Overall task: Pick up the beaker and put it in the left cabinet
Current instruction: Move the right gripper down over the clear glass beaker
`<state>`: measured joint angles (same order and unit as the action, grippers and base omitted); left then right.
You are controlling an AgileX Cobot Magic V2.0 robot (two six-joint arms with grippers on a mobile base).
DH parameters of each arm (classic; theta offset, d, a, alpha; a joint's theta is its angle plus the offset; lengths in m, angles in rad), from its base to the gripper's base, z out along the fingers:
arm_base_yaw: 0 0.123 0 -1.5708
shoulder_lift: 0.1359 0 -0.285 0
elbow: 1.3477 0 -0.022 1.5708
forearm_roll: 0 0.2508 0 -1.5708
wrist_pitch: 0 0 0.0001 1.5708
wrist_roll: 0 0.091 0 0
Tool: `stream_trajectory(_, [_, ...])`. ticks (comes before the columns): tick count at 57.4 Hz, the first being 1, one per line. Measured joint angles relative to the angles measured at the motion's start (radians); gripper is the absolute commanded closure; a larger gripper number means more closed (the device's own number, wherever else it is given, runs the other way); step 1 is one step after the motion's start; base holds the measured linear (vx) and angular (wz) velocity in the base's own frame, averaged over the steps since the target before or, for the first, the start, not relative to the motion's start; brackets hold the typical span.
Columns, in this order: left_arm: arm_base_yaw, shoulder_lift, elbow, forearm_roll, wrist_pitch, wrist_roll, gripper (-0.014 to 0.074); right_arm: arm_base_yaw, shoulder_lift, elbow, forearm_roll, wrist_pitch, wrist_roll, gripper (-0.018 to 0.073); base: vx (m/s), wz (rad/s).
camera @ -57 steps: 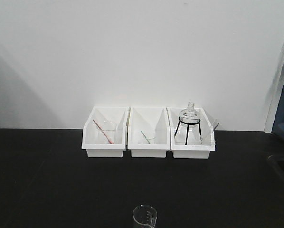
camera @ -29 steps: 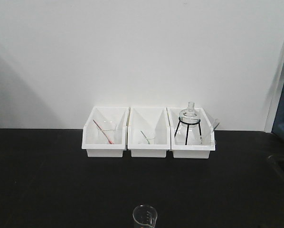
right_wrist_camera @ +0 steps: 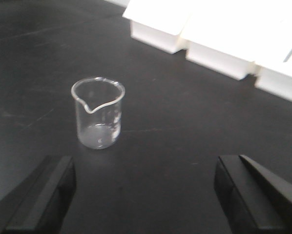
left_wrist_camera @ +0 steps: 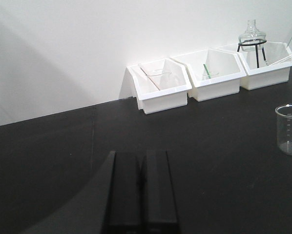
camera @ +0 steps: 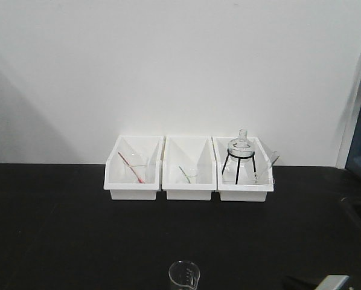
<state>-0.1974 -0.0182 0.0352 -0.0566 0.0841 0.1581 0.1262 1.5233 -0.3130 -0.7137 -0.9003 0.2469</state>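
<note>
Beaker [right_wrist_camera: 98, 113] spout plain only from right wrist, right hand [right_wrist_camera: 143, 165] spread wide

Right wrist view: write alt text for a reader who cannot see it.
A clear, empty beaker stands upright on a black table, spout toward the camera. It is ahead of the open right gripper and left of its centre. Blurred white bins sit behind it.

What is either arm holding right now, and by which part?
Nothing. The right gripper is open, its fingers spread short of the beaker, which stands free on the table. The left gripper is shut on nothing.
</note>
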Motion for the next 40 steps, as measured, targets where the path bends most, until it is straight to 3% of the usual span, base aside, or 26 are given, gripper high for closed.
stream_trajectory(8, [0.000, 0.000, 0.000, 0.000, 0.000, 0.000, 0.0603, 0.103, 0.117, -0.078, 0.012, 0.004, -0.014, -0.0079, 0.00, 0.00])
stream_trajectory(15, [0.000, 0.000, 0.000, 0.000, 0.000, 0.000, 0.0603, 0.175, 0.209, -0.138, 0.101, 0.007, -0.034, -0.0079, 0.00, 0.00])
stream_trajectory(25, [0.000, 0.000, 0.000, 0.000, 0.000, 0.000, 0.0603, 0.231, 0.321, -0.214, 0.215, -0.002, -0.041, -0.0076, 0.00, 0.00])
stream_trajectory(40, [0.000, 0.000, 0.000, 0.000, 0.000, 0.000, 0.0603, 0.284, 0.477, -0.354, 0.220, -0.012, -0.018, -0.0071, 0.00, 0.00])
